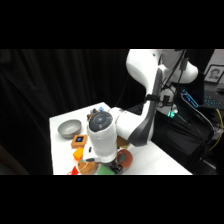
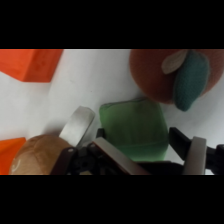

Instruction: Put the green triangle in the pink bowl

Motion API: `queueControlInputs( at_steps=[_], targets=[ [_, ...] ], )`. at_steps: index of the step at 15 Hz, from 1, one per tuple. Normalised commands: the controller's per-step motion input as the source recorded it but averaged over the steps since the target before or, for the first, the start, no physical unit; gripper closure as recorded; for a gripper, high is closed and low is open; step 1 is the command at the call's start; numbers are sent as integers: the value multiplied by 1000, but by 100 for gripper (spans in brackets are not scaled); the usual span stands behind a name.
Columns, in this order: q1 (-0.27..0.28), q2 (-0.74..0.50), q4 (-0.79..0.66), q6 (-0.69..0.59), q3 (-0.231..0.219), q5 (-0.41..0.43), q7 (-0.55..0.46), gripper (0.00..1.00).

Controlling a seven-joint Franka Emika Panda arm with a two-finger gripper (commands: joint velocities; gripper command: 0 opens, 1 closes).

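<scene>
wrist view: the hand (image 2: pixel 145 145) is low at the bottom of the frame, its open fingers (image 2: pixel 196 152) flanking the green triangle (image 2: pixel 134 129) on the white worktop (image 2: pixel 92 82). judged best: close squarely, clearing the brown round thing (image 2: pixel 175 75) at upper right.

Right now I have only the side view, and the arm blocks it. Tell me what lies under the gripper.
Observer: The green triangle lies flat on the table, between the jaws of the gripper.
Operator: Say whether they have closed on it.
Observer: The jaws look open; a sliver of table shows between one finger and the block.
Operator: Name what crowds it.
Observer: A brown round thing with a teal patch sits close beyond it; I cannot tell whether they touch.
</scene>
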Motion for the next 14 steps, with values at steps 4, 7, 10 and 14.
queueControlInputs(
  at_steps=[4, 7, 10, 14],
  targets=[
    [19, 146, 177, 92, -33, 0, -173, 29],
    [33, -17, 19, 103, -28, 10, -106, 46],
    [44, -89, -48, 79, -35, 13, -69, 69],
    [56, -125, -37, -10, -48, 28, -16, 96]
  ],
)
